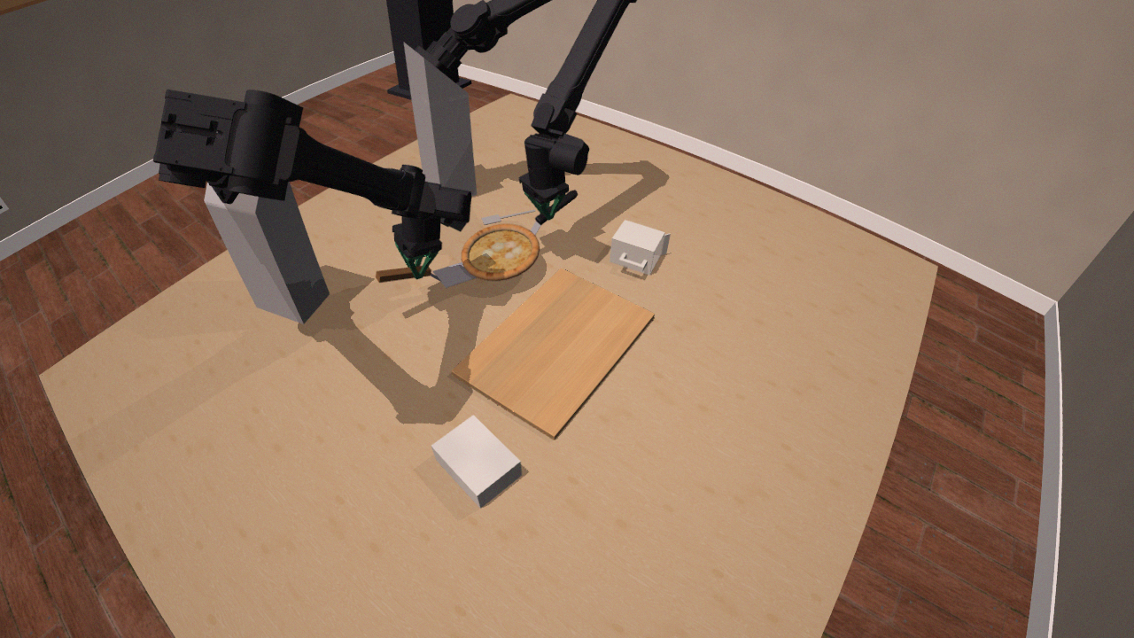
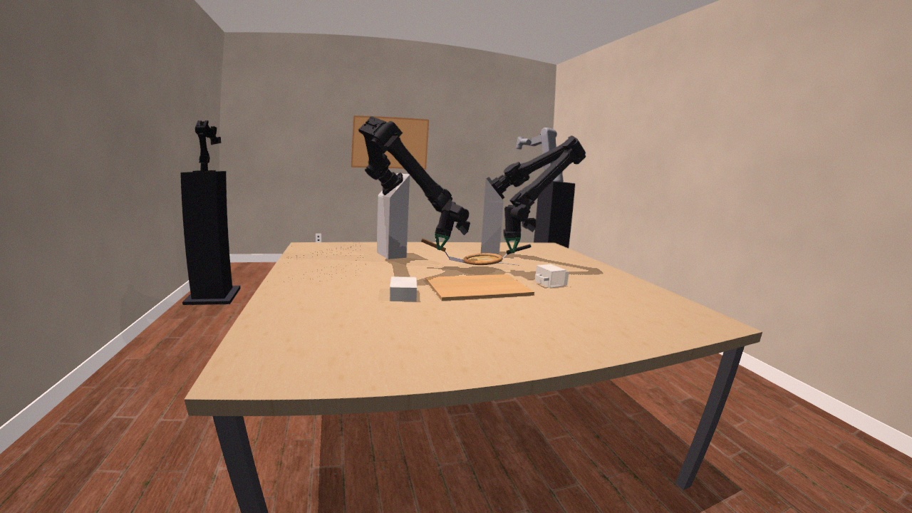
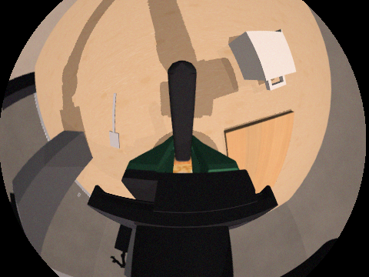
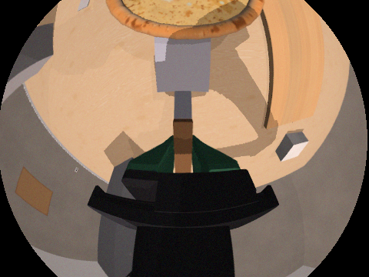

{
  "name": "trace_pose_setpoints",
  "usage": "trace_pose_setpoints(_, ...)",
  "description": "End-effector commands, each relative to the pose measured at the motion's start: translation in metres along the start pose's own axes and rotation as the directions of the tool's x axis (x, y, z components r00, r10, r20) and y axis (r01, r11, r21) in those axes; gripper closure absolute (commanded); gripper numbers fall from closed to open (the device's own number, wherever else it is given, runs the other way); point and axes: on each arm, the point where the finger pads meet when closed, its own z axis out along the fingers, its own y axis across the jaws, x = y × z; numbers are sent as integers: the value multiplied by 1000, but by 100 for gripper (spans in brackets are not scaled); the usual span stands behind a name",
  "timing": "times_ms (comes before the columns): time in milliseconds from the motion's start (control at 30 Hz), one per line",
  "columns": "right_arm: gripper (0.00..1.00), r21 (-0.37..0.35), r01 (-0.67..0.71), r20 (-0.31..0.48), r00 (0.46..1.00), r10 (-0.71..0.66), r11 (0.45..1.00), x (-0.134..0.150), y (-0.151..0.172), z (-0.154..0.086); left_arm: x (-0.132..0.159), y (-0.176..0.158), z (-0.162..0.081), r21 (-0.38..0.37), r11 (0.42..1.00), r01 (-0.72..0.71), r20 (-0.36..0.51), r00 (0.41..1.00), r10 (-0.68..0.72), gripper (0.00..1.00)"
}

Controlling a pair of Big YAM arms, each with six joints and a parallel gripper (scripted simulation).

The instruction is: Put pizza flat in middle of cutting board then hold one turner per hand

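Note:
The pizza (image 1: 500, 251) is held up off the table on two turners, just behind the far corner of the wooden cutting board (image 1: 555, 349). My right gripper (image 1: 417, 261) is shut on a brown-handled turner (image 1: 393, 274). My left gripper (image 1: 548, 207) stands at the pizza's opposite side, shut on a black-handled turner (image 3: 181, 103). That turner's handle points away from the pizza, and its blade is hidden under the gripper.
A thin grey tool (image 1: 507, 215) lies on the table behind the pizza. A white box with a handle (image 1: 639, 246) stands beside the board's far corner. A white block (image 1: 476, 459) sits near the board's front corner. Two grey arm pedestals (image 1: 269, 245) stand behind.

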Motion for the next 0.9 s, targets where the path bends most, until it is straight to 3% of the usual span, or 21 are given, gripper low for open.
trace_pose_setpoints(0, 94, 35, 16, 48, 999, -18, 999, -5, -10, -16, -6, 1, -8, 0, 1000, 11, -17, 1000, -11, 94)
trace_pose_setpoints(267, 94, 26, 15, 79, 997, -17, 1000, 2, -9, -19, -15, -1, -9, -9, 1000, 25, -55, 998, -26, 94)
trace_pose_setpoints(367, 94, 35, 14, 102, 995, -17, 999, 2, -11, -25, -9, -15, -26, 23, 1000, 6, -78, 997, -4, 94)
trace_pose_setpoints(433, 94, 38, 9, 116, 993, -13, 999, 1, -13, -27, -19, -6, -15, -2, 999, 32, -94, 995, -32, 94)
trace_pose_setpoints(533, 94, 32, 8, 131, 991, -12, 999, 4, -12, -27, -17, 3, -18, -12, 1000, 18, -136, 991, -19, 94)
trace_pose_setpoints(600, 94, 32, 12, 143, 990, -16, 999, 6, -8, -28, -6, -5, -34, 21, 1000, 4, -148, 989, -1, 94)
trace_pose_setpoints(700, 94, 23, 8, 138, 990, -11, 1000, 6, -2, -26, -3, -5, -32, 22, 1000, -12, -151, 988, 15, 94)
trace_pose_setpoints(867, 94, 36, 18, 180, 983, -24, 999, 9, -11, -37, -22, -8, -25, 1, 999, 35, -190, 981, -34, 94)
